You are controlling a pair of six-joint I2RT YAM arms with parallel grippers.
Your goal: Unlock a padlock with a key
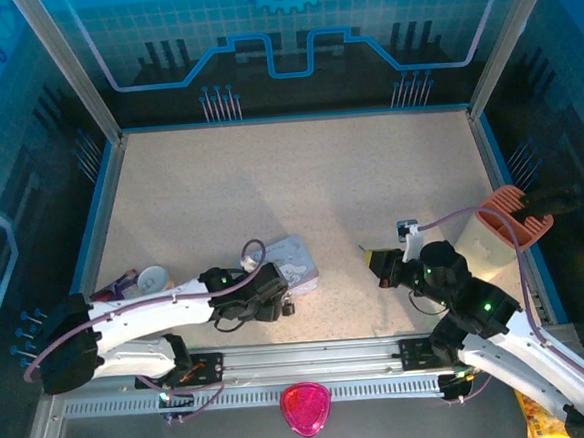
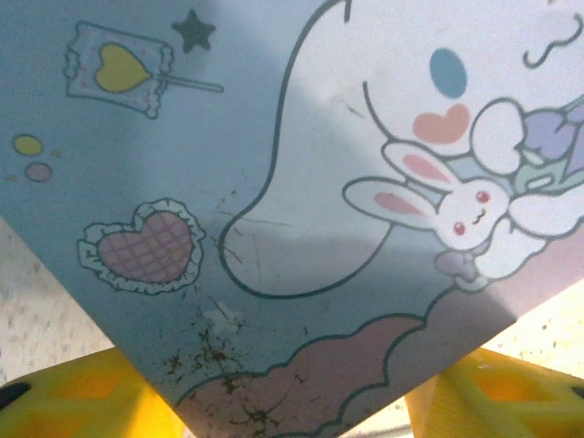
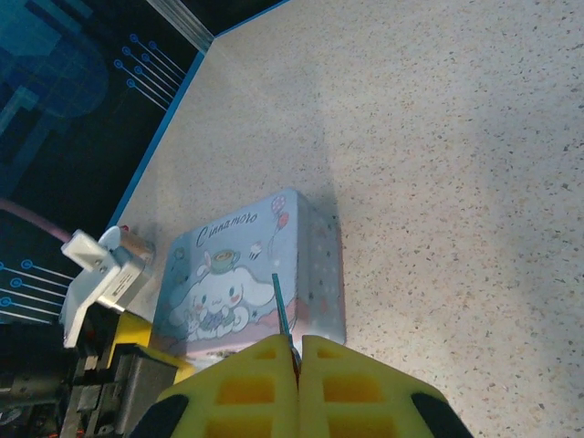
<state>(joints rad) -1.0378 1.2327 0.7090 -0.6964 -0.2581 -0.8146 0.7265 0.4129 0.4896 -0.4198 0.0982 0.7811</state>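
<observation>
The tin (image 3: 245, 278) lid reads "Cinnamoro" in script.

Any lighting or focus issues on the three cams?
Top external: even light, blue cast at the walls, table sharp. Left wrist: tin very close and soft, shadow band across it. Right wrist: table bright, right end effector near the lens slightly soft.

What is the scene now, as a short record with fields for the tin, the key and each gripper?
tin: pale blue, cartoon print, lying flat on the table
left gripper: yellow fingers on either side of a tin corner; whether they press on it is not clear
right gripper: shut on the key, aimed toward the tin, apart from it
key: thin, dark, sticking out of the right gripper
</observation>
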